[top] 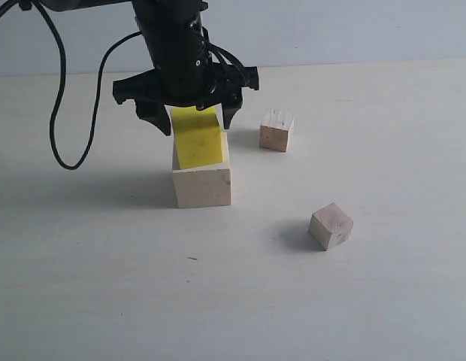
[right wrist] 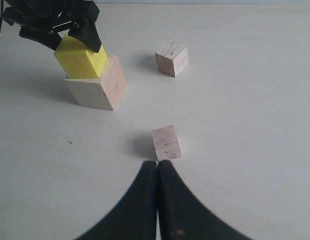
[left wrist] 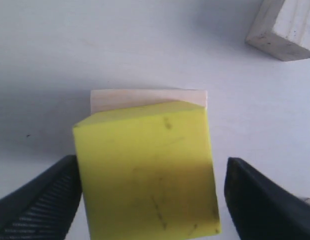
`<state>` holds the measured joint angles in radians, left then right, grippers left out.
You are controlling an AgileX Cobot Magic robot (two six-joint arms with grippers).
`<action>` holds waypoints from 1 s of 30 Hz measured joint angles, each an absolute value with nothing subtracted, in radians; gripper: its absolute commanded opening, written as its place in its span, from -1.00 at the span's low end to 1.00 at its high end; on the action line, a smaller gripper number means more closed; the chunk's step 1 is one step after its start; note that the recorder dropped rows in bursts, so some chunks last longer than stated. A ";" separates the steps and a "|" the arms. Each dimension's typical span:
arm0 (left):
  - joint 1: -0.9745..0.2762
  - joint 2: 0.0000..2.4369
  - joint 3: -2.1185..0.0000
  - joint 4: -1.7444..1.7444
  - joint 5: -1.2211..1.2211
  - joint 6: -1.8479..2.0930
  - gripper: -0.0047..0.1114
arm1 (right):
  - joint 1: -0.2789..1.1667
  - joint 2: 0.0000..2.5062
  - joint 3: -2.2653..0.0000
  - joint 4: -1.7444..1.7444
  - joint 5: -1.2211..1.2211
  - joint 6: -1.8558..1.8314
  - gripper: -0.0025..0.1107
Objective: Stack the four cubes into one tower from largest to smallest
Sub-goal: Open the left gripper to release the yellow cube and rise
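The yellow cube (top: 199, 143) (left wrist: 145, 170) (right wrist: 81, 59) rests on top of the large pale wooden cube (top: 203, 186) (left wrist: 145, 97) (right wrist: 100, 90). My left gripper (top: 195, 120) (left wrist: 151, 172) (right wrist: 70, 42) hangs open over it, one finger on each side, and one finger stands clearly off the yellow face. One small wooden cube (top: 276, 129) (right wrist: 171, 57) (left wrist: 285, 27) lies behind and to the right of the stack. The other small cube (top: 331, 226) (right wrist: 166, 142) sits nearer the front, just ahead of my shut, empty right gripper (right wrist: 157, 164).
A black cable (top: 64, 98) hangs in a free loop from the left arm, left of the stack. The right arm is outside the exterior view.
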<state>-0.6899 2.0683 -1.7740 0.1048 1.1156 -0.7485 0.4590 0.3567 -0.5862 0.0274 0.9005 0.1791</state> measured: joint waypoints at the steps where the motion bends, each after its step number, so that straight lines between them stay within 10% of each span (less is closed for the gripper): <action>1: -0.690 2.068 -1.774 0.105 1.116 -0.744 0.38 | 0.459 0.357 -0.586 0.027 0.901 0.179 -0.96; 30: -0.690 2.068 -1.774 0.105 1.100 -0.678 0.38 | 0.459 0.357 -0.586 0.027 0.922 0.179 -0.96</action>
